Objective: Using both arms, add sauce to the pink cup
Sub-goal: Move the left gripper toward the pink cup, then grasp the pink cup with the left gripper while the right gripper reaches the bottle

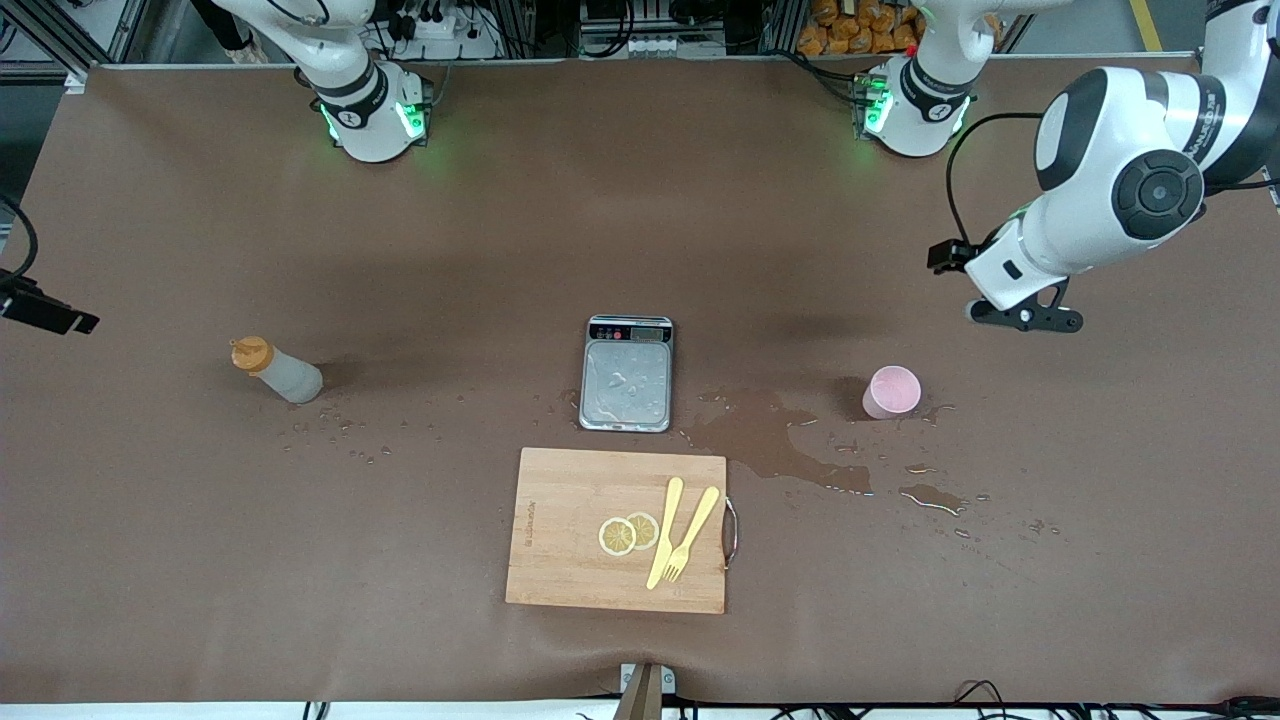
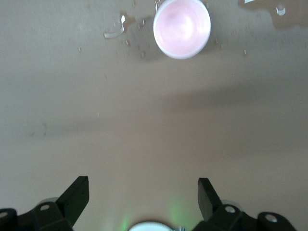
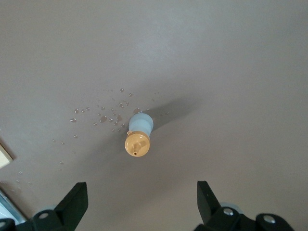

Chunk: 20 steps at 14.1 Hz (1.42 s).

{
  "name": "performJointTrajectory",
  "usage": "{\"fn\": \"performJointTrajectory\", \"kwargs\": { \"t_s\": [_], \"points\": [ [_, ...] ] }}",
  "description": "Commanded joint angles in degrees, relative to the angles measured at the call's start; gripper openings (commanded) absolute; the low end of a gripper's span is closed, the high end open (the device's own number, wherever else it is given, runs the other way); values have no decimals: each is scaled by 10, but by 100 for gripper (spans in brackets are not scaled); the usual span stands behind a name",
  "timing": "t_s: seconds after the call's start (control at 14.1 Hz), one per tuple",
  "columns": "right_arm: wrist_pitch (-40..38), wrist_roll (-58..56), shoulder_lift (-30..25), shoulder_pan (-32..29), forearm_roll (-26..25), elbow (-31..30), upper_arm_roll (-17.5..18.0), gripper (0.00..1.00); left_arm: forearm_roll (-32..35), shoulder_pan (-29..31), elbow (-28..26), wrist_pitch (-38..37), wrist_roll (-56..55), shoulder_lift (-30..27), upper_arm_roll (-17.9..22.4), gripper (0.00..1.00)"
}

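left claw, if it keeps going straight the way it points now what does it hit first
Probably bare table. The open left claw points down at the brown surface, short of the pink cup, which stands upright farther along its view. Nothing else shows in that line, though depth is hard to judge.

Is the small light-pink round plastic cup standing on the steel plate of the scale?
No, the small light-pink round plastic cup stands on the brown table beside the grey steel-plated scale, toward the left arm's end.

Sauce (image 1: 281, 372) and pink cup (image 1: 890, 391) upright — well apart.
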Motion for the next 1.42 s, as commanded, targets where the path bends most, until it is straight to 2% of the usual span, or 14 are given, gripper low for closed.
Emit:
{"fn": "performJointTrajectory", "kwargs": {
  "t_s": [0.0,0.28,0.5,0.99,1.35],
  "points": [
    [-12,61,9,-48,52,13,7,100,10,22,-31,81,-1,5,-8,100],
    [-40,140,15,-68,75,12,7,100,10,30,-32,165,-3,44,-8,100],
    [-68,191,34,-104,142,12,7,100,10,30,-33,211,-4,74,-8,100],
    [-77,222,109,-169,237,12,7,100,10,24,-28,329,-13,149,-8,100],
    [-115,226,185,-224,334,12,7,100,2,19,-25,398,-36,189,-8,100]
  ]
}}
